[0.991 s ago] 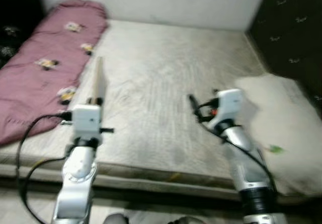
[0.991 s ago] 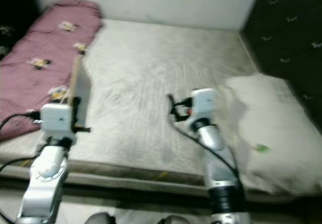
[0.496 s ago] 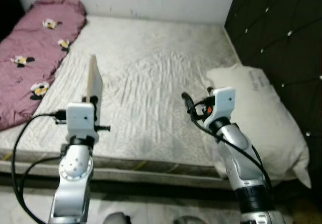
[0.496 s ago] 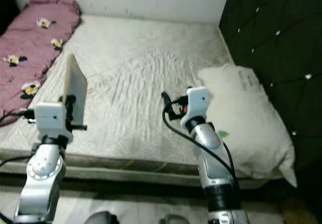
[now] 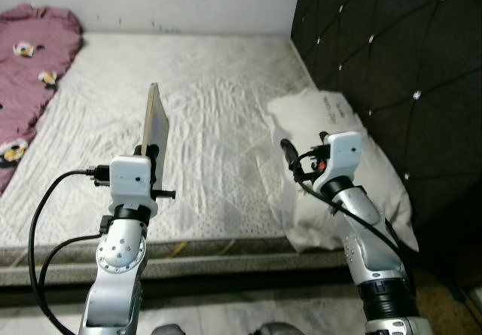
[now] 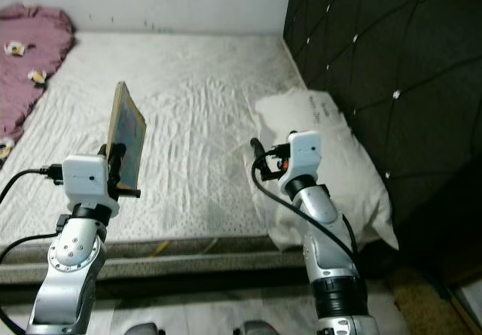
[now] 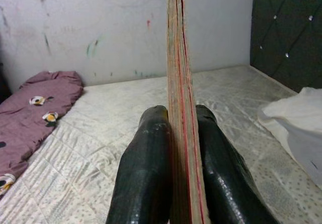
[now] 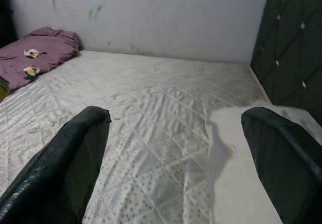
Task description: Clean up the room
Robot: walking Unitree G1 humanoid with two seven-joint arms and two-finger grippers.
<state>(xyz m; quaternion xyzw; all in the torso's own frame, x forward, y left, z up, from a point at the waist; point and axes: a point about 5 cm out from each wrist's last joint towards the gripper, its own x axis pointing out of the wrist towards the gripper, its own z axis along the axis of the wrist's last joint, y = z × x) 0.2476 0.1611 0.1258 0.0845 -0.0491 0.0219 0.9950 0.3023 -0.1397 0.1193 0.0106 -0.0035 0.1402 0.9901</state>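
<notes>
Holding a thin flat book [image 5: 154,128] straight up, the left end effector [image 7: 173,148] pinches its bottom edge between two black fingers [image 7: 146,158]. The book stands on end. Its long side points up and away from the robot, toward the far wall [image 7: 100,22]. In the left wrist view you look right along its thin edge, with reddish lines down the side.

The right end effector [image 8: 176,158] is spread wide and holds nothing. It hangs over the near part of the bed [image 5: 218,86], just beside the white pillow [image 5: 331,124].

The pillow lies on the right side of the bed, next to the dark padded headboard [image 5: 392,64]. It sits a little crooked, and its near corner hangs past the bed's front edge. It lies ahead of the right end effector and a bit to the right. The right arm is much nearer to it than the left arm.

A pink blanket [image 5: 34,56] with cartoon characters lies far off along the left side of the bed. The left arm is the nearer one to it, but that end effector is already full.

So I think the book needs a place first. The bed ahead of it is bare, and the book would have to tip from upright to flat to lie there. The empty right end effector looks best placed for the pillow.
</notes>
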